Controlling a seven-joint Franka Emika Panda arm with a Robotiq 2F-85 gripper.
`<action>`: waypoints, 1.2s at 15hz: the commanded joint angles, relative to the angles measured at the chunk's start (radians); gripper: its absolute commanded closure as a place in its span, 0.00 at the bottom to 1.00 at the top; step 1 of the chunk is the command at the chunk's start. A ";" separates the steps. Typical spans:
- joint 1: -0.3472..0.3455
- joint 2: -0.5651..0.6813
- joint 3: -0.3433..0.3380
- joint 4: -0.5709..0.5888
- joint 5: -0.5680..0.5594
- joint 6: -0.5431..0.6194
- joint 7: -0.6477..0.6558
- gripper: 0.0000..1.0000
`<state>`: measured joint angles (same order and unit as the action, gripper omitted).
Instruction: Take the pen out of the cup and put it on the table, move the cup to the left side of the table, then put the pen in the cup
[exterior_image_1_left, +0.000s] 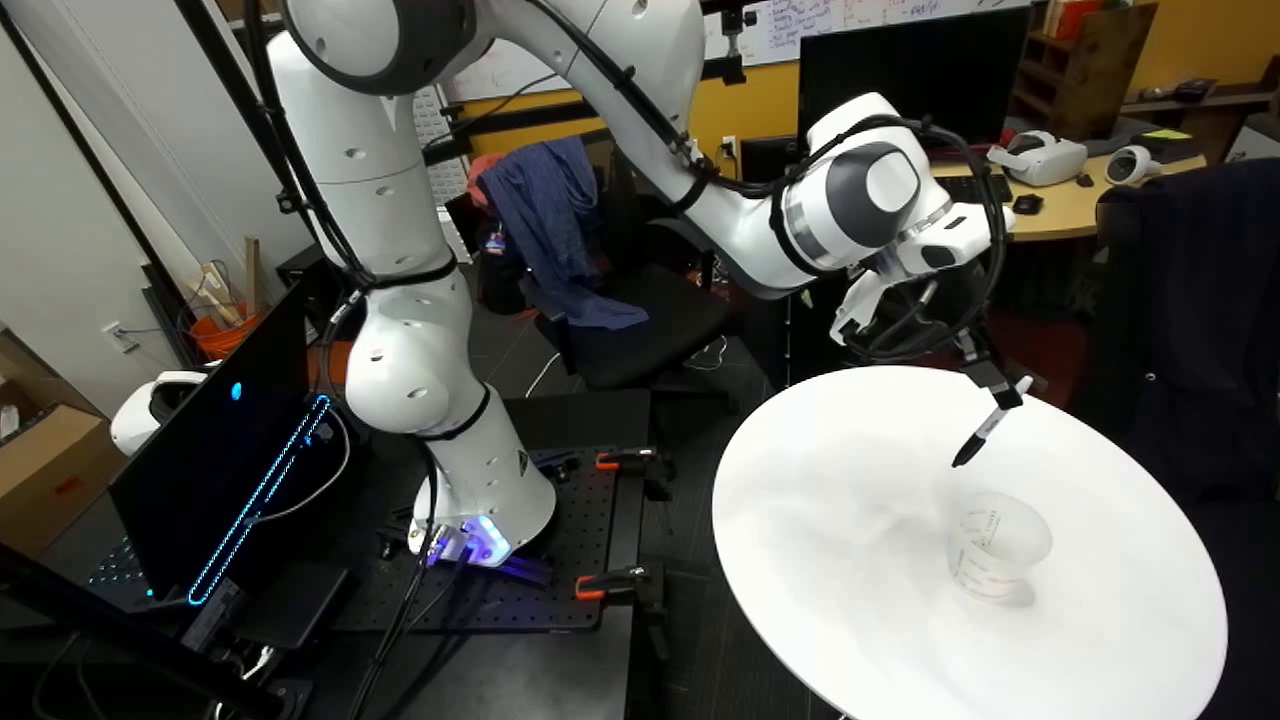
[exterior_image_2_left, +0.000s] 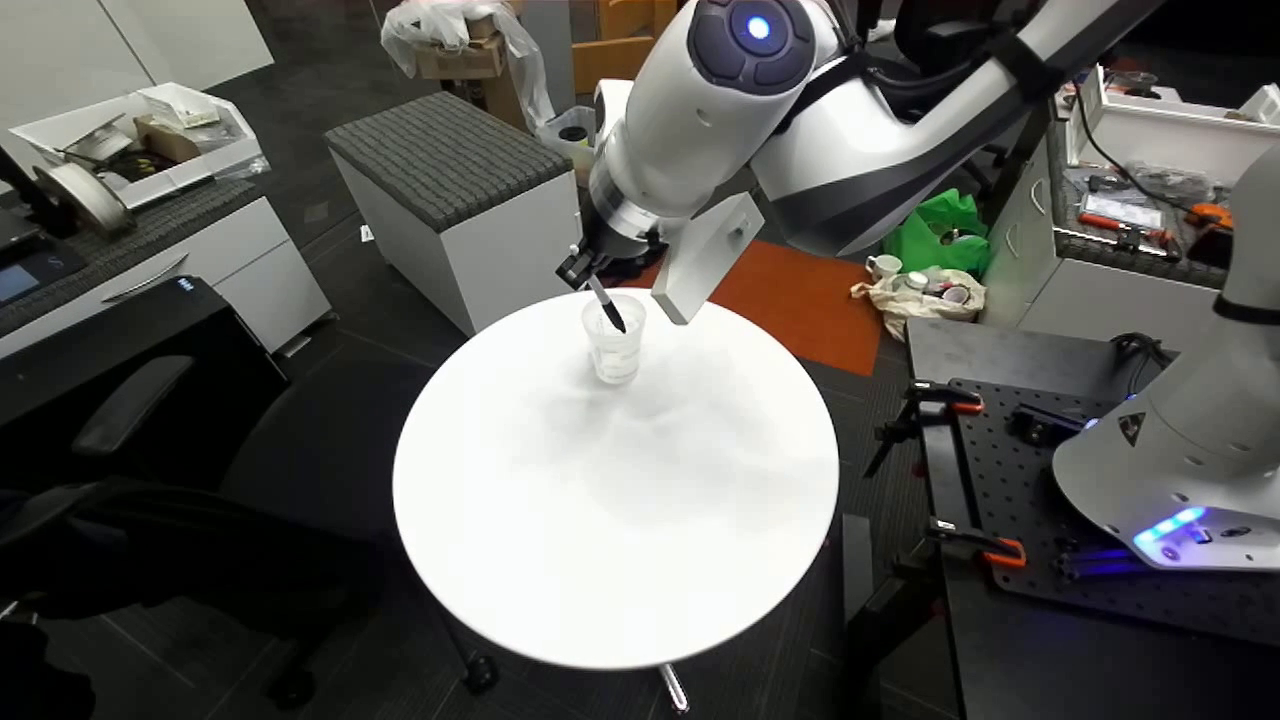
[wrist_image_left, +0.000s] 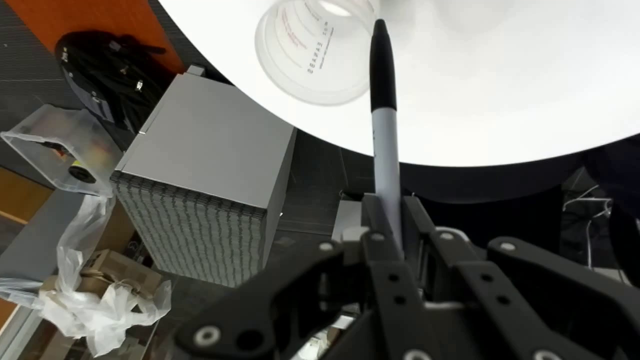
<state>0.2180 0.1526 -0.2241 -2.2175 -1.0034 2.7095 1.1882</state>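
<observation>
The pen (wrist_image_left: 384, 135) has a pale barrel and a black cap. My gripper (wrist_image_left: 391, 202) is shut on its barrel, with the black end pointing down towards the table. The clear cup (exterior_image_1_left: 1000, 545) stands upright on the round white table (exterior_image_1_left: 840, 520). In an exterior view the pen (exterior_image_1_left: 990, 428) is above the cup and apart from it. In an exterior view the pen's black end overlaps the mouth of the cup (exterior_image_2_left: 615, 355) along the line of sight. In the wrist view the cup (wrist_image_left: 317, 55) lies just left of the pen's tip.
The robot's base stands on a black bench (exterior_image_2_left: 1010, 600) beside the table. A grey cabinet (exterior_image_2_left: 450, 170) stands close to the table's edge near the cup. A dark chair (exterior_image_1_left: 1180, 330) is beyond the table's edge.
</observation>
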 joint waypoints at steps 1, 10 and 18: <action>-0.015 -0.016 0.031 -0.038 0.133 0.013 -0.178 0.97; -0.106 -0.001 0.153 -0.012 0.433 -0.139 -0.483 0.97; -0.107 0.021 0.154 0.038 0.444 -0.275 -0.491 0.97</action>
<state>0.1232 0.1585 -0.0879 -2.2174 -0.5830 2.4922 0.7309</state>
